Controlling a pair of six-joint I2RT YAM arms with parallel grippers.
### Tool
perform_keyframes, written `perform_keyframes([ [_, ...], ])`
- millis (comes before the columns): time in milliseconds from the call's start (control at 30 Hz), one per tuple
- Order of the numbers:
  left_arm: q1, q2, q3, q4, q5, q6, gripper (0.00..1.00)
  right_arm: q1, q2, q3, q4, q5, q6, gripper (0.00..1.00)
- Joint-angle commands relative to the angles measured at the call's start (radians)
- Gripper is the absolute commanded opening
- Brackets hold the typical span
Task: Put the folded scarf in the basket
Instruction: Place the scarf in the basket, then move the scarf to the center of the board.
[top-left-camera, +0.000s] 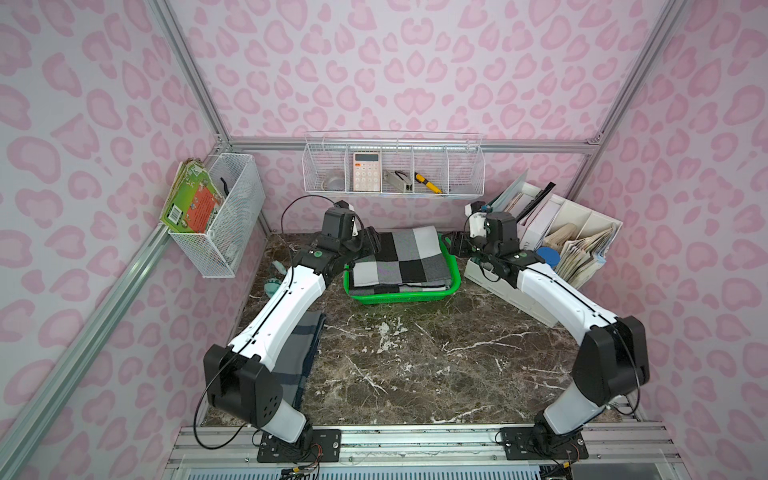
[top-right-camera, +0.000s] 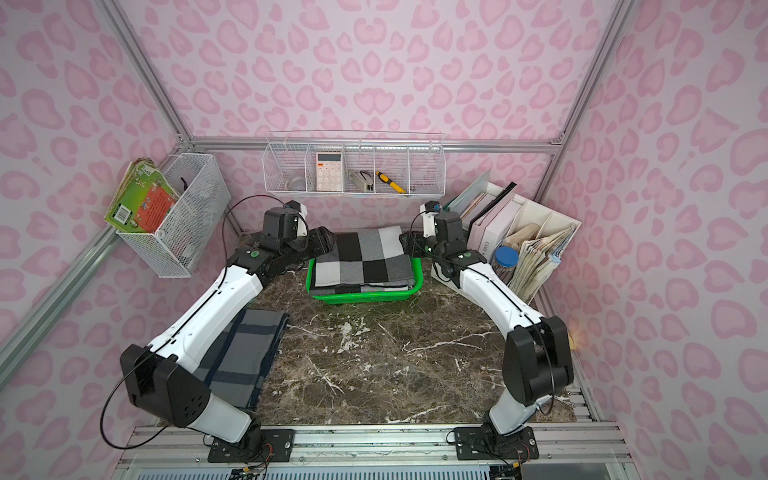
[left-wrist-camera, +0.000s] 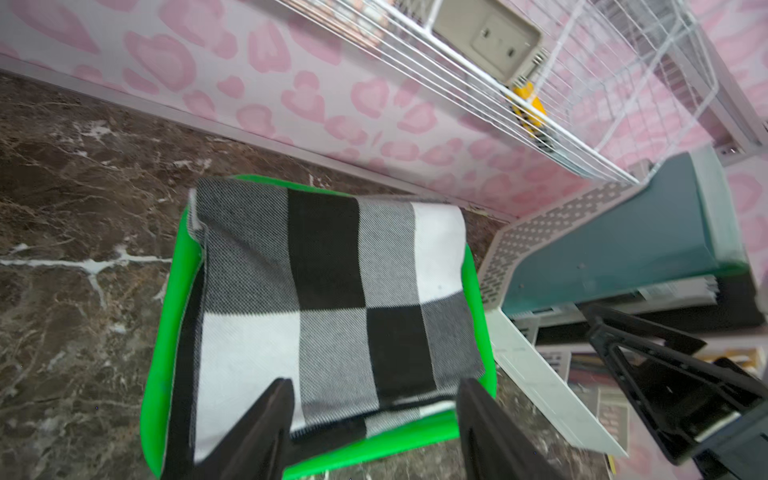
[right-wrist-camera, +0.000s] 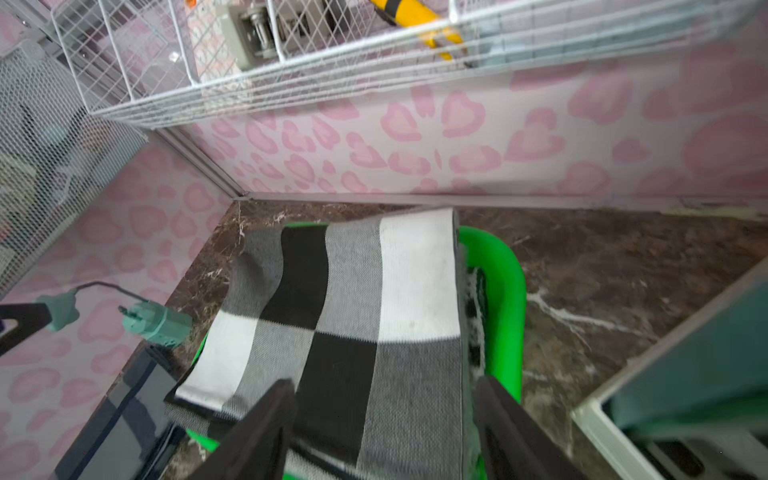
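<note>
Checked folded scarf (top-left-camera: 401, 259) is laid inside green basket (top-left-camera: 399, 297) at the back of marble tabletop (top-left-camera: 415, 353), far edge draped over the rim. Left gripper (left-wrist-camera: 374, 384) and right gripper (right-wrist-camera: 384, 382) are held spread at the basket's two ends, nothing pinched

Nothing reads cleanly here. There's a barcode on the green book (top-right-camera: 120, 215) in the left wall basket (top-right-camera: 187, 216), digits too small to make out. Dark lettering runs down the white book spine (top-right-camera: 485, 248) at far right, unreadable. Calculator (top-left-camera: 367, 171) keys in the far wire basket (top-left-camera: 324, 162) are just blurs.
</note>
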Motion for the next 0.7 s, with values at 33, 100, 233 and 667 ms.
perform_keyframes([
  [33, -0.072, -0.114, -0.084, -0.158, -0.038, -0.037, 0.66, 0.001, -0.213, -0.246, 0.076, 0.025, 0.042, 0.71],
  [100, -0.096, -0.188, -0.151, -0.21, -0.042, -0.055, 0.66, 0.001, -0.329, -0.381, 0.107, 0.036, 0.039, 0.71],
  [233, -0.109, -0.33, -0.289, -0.334, -0.118, -0.106, 0.67, 0.004, -0.54, -0.644, 0.168, 0.076, 0.028, 0.72],
  [667, -0.077, -0.49, -0.603, -0.525, -0.352, -0.287, 0.74, 0.05, -0.749, -1.03, 0.387, 0.211, 0.032, 0.71],
])
